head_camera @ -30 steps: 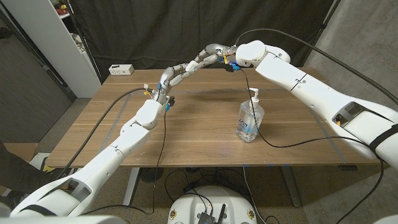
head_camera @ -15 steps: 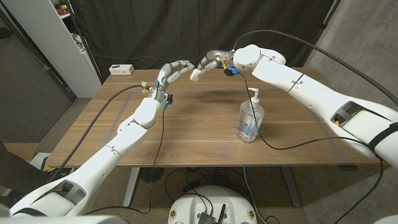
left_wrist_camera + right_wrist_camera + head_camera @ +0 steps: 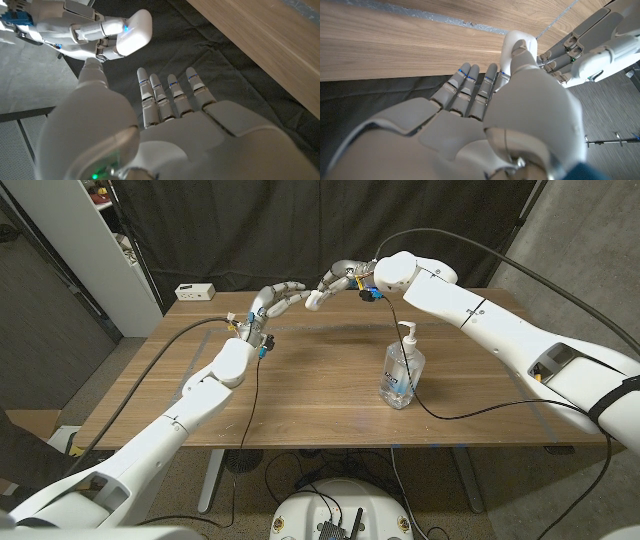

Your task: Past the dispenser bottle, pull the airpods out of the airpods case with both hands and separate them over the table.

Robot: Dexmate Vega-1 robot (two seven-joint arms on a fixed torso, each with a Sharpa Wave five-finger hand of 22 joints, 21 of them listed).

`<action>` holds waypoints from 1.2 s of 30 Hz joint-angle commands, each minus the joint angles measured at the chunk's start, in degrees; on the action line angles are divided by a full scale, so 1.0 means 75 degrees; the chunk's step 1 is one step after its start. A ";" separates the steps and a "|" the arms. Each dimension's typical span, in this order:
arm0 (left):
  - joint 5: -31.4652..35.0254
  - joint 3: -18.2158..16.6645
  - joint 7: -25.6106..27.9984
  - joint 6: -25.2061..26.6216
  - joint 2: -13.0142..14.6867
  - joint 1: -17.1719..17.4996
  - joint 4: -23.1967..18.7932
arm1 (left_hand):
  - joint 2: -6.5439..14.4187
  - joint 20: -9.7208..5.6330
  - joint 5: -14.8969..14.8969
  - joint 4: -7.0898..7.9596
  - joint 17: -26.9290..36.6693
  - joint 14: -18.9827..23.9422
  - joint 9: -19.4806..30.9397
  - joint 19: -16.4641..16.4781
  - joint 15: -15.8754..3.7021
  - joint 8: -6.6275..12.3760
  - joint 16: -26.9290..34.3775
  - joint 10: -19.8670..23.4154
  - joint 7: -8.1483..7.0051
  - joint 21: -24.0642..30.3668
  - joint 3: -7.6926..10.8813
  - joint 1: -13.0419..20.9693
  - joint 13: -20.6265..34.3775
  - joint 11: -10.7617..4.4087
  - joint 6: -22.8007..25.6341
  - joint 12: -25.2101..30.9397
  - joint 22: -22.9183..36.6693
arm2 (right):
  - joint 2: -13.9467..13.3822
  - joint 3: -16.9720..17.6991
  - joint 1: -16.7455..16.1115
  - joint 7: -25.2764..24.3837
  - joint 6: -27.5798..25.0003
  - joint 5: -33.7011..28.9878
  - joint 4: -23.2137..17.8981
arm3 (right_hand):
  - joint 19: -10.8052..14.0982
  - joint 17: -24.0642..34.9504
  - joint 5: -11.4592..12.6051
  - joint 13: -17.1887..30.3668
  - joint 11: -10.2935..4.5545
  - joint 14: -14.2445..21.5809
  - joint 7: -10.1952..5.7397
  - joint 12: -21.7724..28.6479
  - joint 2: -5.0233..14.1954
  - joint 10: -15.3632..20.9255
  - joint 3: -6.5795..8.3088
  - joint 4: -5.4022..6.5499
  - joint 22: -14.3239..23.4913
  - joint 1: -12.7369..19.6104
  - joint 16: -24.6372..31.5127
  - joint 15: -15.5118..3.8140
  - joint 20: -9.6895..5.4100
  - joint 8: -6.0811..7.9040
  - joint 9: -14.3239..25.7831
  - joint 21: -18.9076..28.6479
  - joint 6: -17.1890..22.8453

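Observation:
My right hand (image 3: 340,280) is raised over the table's far edge and grips a white airpods case (image 3: 314,300) at its fingertips. The left wrist view shows the same case (image 3: 134,32), shut, in the right hand (image 3: 80,30). My left hand (image 3: 275,300) is raised beside it with nothing in it. Its fingers (image 3: 170,92) are straight and apart, and they reach toward the case with a small gap left. In the right wrist view the case (image 3: 514,42) sits past my right hand (image 3: 485,105). The clear dispenser bottle (image 3: 402,370) stands on the table (image 3: 300,400), nearer to me and to the right.
A small white box (image 3: 195,291) sits at the table's far left corner. A black cable (image 3: 430,405) runs across the table beside the bottle. A white shelf (image 3: 85,240) stands at the left, and a dark curtain hangs behind.
Earlier both hands met around the case. They then drew apart, the right keeping the case. The left hand's fingers have now straightened toward it again.

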 commanded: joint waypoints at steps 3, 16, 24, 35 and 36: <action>0.0969 0.0083 0.0828 0.1057 0.0147 0.0176 -0.0600 | 0.0363 -0.0025 0.0109 -0.0126 0.0017 0.0125 -0.0009 0.0070 -0.0118 0.0151 0.0036 0.0100 0.0034 0.0032 0.0285 0.0512 0.0039 -0.0027 0.0496 0.0035 -0.0007 | -0.0040 0.0055 -0.0028 -0.0069 -0.0060 -0.0004 -0.0190 | 0.0005 -0.0013 -0.0013 0.0010 0.0001 0.0108 0.0330 0.0035 -0.0006 0.0091 0.0090 0.0018 0.0015 -0.0040 -0.0023 -0.1001 0.0024 0.0585 0.0634 0.0049 0.0399; 0.1144 0.0288 0.0778 0.1304 0.0138 0.0118 -0.0612 | 0.0433 -0.0104 0.0072 -0.0205 -0.0002 0.0236 0.0056 0.0110 -0.0229 0.0273 0.0053 0.0201 0.0009 0.0058 0.0310 0.0682 0.0061 -0.0083 0.0815 0.0069 -0.0009 | -0.0141 0.0207 -0.0195 -0.0137 -0.0018 0.0162 -0.0491 | -0.0001 -0.0004 -0.0023 0.0013 -0.0032 0.0158 0.0321 0.0045 -0.0012 0.0100 0.0099 0.0028 0.0013 -0.0045 -0.0028 -0.0994 0.0035 0.0607 0.0745 0.0056 0.0382; 0.1155 0.0389 0.0622 0.1142 0.0147 0.0018 -0.0511 | 0.0423 -0.0105 0.0062 -0.0206 -0.0003 0.0190 0.0088 0.0091 -0.0240 0.0282 0.0028 0.0183 0.0007 0.0054 0.0276 0.0683 0.0071 -0.0090 0.0839 0.0059 -0.0009 | -0.0129 0.0191 -0.0178 -0.0066 0.0033 0.0238 -0.0462 | 0.0006 0.0004 -0.0028 0.0003 0.0001 0.0180 0.0324 0.0052 -0.0019 0.0128 0.0104 0.0031 0.0012 -0.0046 -0.0033 -0.1006 0.0044 0.0616 0.0812 0.0065 0.0369; 0.1397 0.0384 0.0698 0.0404 0.0221 0.0051 -0.0315 | 0.0341 -0.0107 0.0066 -0.0177 0.0002 0.0162 0.0148 0.0037 -0.0280 0.0297 0.0015 0.0212 -0.0064 0.0038 0.0157 0.0614 0.0089 -0.0133 0.0885 0.0069 -0.0010 | -0.0061 0.0187 -0.0153 -0.0132 0.0044 0.0256 -0.0303 | 0.0002 0.0024 -0.0033 -0.0007 -0.0001 0.0197 0.0322 0.0057 -0.0012 0.0148 0.0113 0.0037 0.0011 -0.0046 -0.0031 -0.1007 0.0049 0.0628 0.0883 0.0070 0.0365; 0.1421 0.0372 0.0730 0.0378 0.0215 0.0066 -0.0313 | 0.0312 -0.0098 0.0066 -0.0168 0.0003 0.0160 0.0151 0.0036 -0.0278 0.0295 0.0014 0.0207 -0.0067 0.0038 0.0130 0.0586 0.0091 -0.0137 0.0883 0.0066 -0.0010 | -0.0060 0.0185 -0.0149 -0.0133 0.0045 0.0256 -0.0293 | 0.0004 0.0025 -0.0033 -0.0008 0.0006 0.0198 0.0322 0.0057 -0.0015 0.0149 0.0113 0.0034 0.0011 -0.0043 -0.0032 -0.1008 0.0051 0.0630 0.0888 0.0071 0.0369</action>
